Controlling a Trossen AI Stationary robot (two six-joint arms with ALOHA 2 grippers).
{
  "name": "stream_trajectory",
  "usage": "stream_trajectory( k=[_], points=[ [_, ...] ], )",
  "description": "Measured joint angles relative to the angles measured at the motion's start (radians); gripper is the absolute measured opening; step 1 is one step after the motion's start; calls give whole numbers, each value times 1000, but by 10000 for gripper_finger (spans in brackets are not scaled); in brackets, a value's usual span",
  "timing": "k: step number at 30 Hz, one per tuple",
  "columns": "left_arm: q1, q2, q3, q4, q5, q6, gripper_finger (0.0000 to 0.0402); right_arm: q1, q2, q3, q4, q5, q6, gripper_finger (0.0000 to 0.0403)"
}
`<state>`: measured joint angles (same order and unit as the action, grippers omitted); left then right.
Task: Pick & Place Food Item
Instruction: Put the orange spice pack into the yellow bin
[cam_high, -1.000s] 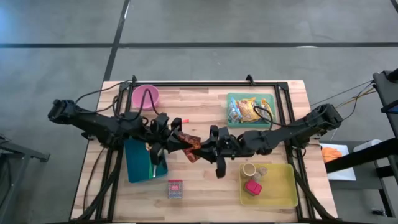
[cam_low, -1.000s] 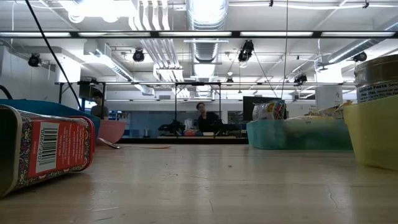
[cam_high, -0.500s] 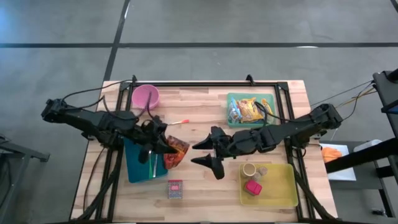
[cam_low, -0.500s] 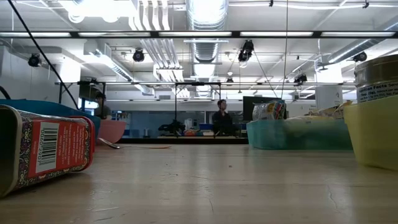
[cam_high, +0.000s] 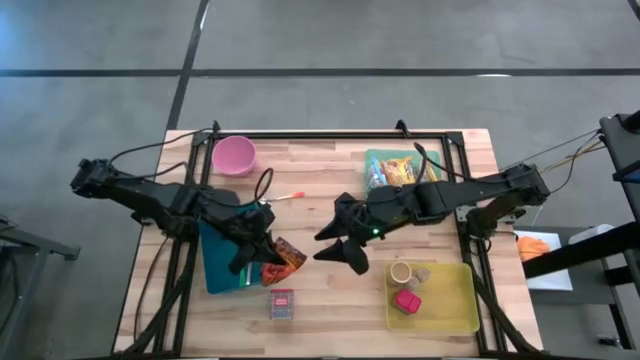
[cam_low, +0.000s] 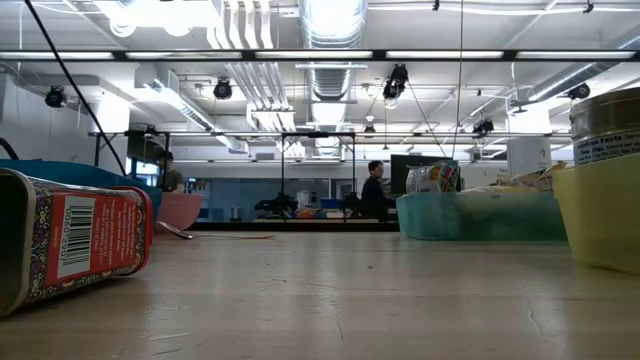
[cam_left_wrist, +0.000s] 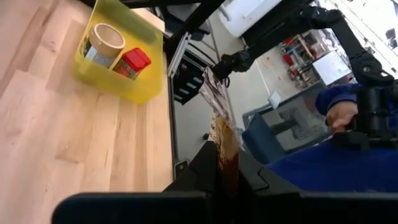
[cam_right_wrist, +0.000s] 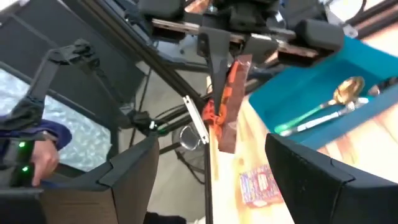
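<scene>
Pick done: left gripper (cam_high: 262, 262), jaws clamped on crinkly red-orange snack bag (cam_high: 283, 257), holds it well above desk (cam_high: 320, 290) beside teal tray (cam_high: 222, 262). Right gripper (cam_high: 340, 243) nearby, jaws apart, empty. Placing not yet done.

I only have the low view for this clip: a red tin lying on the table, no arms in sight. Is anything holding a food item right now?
Observer: Yes. The left end effector is shut on an orange snack packet, by the edge of the blue tray.
Operator: And the right one?
Observer: The right end effector is open, facing the packet but apart from it.
Operator: Anything in that tray?
Observer: The right wrist view shows a spoon lying in it.
</scene>
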<state>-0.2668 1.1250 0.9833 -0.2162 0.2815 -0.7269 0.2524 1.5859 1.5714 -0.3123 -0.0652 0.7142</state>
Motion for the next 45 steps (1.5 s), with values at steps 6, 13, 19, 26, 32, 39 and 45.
stream_trajectory(
  k=[6,13,19,26,32,39,45],
  points=[
    [1,40,0,52,-1,5,14,-35,17,-4,-37,-28,43,288],
    [18,98,53,15,0,23,14,-62,78,17,-53,-153,78,288],
    [20,127,87,-33,0,65,14,-65,83,40,-48,-157,63,288],
    [28,155,89,-4,0,65,14,-65,98,38,-49,-172,60,288],
    [34,190,115,-4,26,73,14,-66,150,41,-40,-198,66,288],
    [34,202,119,-5,42,77,13,-66,152,50,-45,-206,40,272],
    [34,202,118,-5,42,83,13,-66,152,50,-49,-206,36,186]
  ],
)
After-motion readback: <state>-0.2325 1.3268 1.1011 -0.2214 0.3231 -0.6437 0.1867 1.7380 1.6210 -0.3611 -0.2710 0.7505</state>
